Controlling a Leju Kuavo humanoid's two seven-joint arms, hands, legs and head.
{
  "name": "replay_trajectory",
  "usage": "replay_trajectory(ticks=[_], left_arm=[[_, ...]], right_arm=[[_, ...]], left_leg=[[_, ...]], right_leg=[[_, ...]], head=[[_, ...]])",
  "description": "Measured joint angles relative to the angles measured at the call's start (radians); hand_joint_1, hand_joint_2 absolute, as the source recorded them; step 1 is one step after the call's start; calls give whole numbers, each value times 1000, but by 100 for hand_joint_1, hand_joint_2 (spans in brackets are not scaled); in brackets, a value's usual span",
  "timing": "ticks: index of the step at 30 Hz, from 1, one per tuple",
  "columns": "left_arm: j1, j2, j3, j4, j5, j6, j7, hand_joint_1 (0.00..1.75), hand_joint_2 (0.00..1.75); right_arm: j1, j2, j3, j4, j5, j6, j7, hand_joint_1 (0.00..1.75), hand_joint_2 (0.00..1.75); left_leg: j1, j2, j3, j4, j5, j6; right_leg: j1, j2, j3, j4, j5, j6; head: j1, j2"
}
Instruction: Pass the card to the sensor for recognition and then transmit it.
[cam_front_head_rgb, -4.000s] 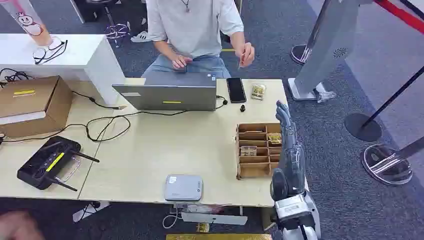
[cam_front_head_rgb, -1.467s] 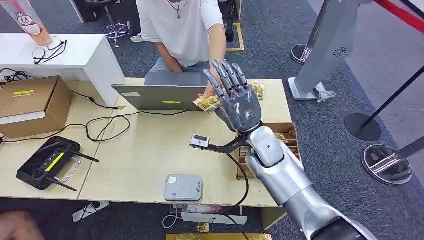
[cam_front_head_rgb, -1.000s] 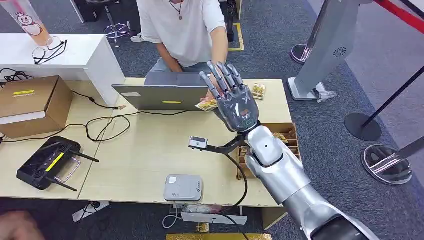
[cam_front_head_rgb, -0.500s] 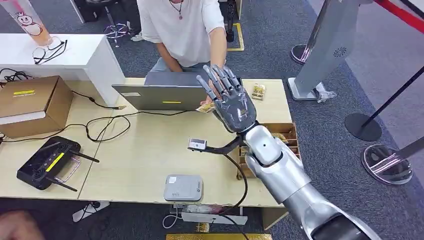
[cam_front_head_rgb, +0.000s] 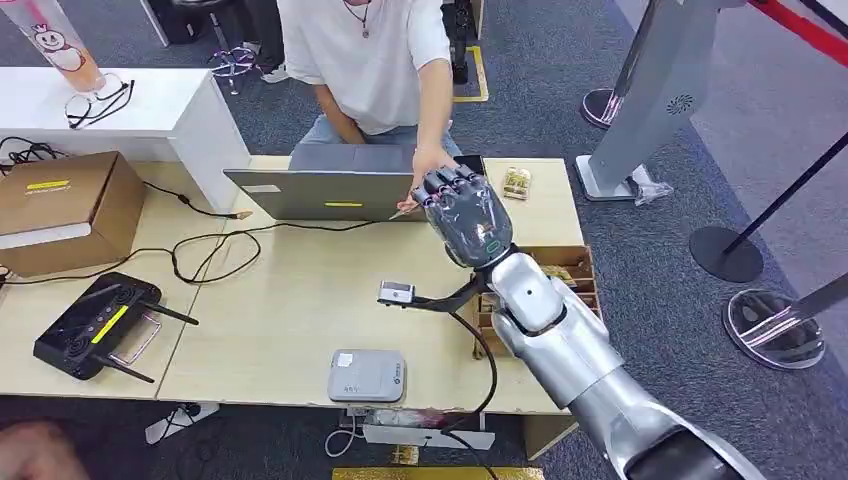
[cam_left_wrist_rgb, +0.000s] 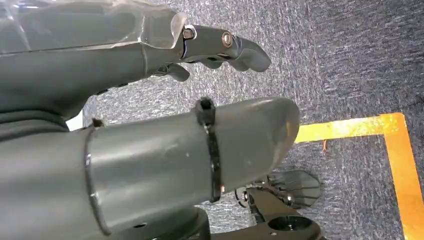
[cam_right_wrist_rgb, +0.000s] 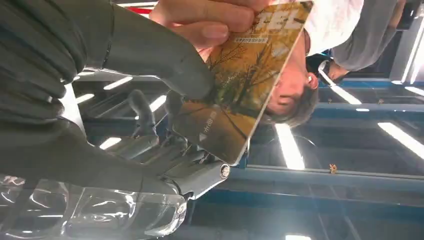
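Grey carpet surrounds a light wooden table carrying a laptop, a grey card sensor at the near edge, a compartmented wooden box and, at the far left, a black controller and a cardboard box. A person in a white shirt sits behind the laptop and reaches one arm forward.

Head view: the right hand is raised above the table beside the laptop, back of the hand toward the camera, fingers curled forward; a corner of the card protrudes beside it, next to the person's hand.

Right wrist view: seen from the palm side, the card, printed with yellow autumn trees, lies between the robot's thumb and its darker fingers, while the person's fingers pinch its far end. Both parties hold the card at once.

Left wrist view: the left hand hangs over the carpet near a yellow floor marking, fingers loosely apart, holding nothing.
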Motion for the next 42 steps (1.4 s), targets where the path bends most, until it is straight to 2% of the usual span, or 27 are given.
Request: replay_trajectory(ticks=[16,24,27,34,37,42], left_arm=[[0,-1,0,0,-1,1,-1,0,0],[0,-1,0,0,-1,0,1,0,0],[0,-1,0,0,-1,1,1,0,0],[1,1,7,0,3,-7,1,0,0],[3,4,16,0,7,-9,-2,0,0],[13,7,25,1,16,-13,-11,0,0]], right_arm=[[3,-3,2,0,-3,8,-6,175,175],[3,-3,3,0,-35,13,-43,175,175],[3,-3,5,-5,-103,45,-90,175,175],[21,-5,16,-74,-294,228,-183,175,175],[32,-15,34,-117,-402,357,-217,175,175],[43,-27,59,-169,-667,625,-269,175,175]], left_leg=[[0,0,0,0,0,0],[0,0,0,0,0,0],[0,0,0,0,0,0],[0,0,0,0,0,0],[0,0,0,0,0,0],[0,0,0,0,0,0]], right_leg=[[0,0,0,0,0,0],[0,0,0,0,0,0],[0,0,0,0,0,0],[0,0,0,0,0,0],[0,0,0,0,0,0],[0,0,0,0,0,0]], head=[[0,0],[0,0],[0,0],[0,0],[0,0],[0,0]])
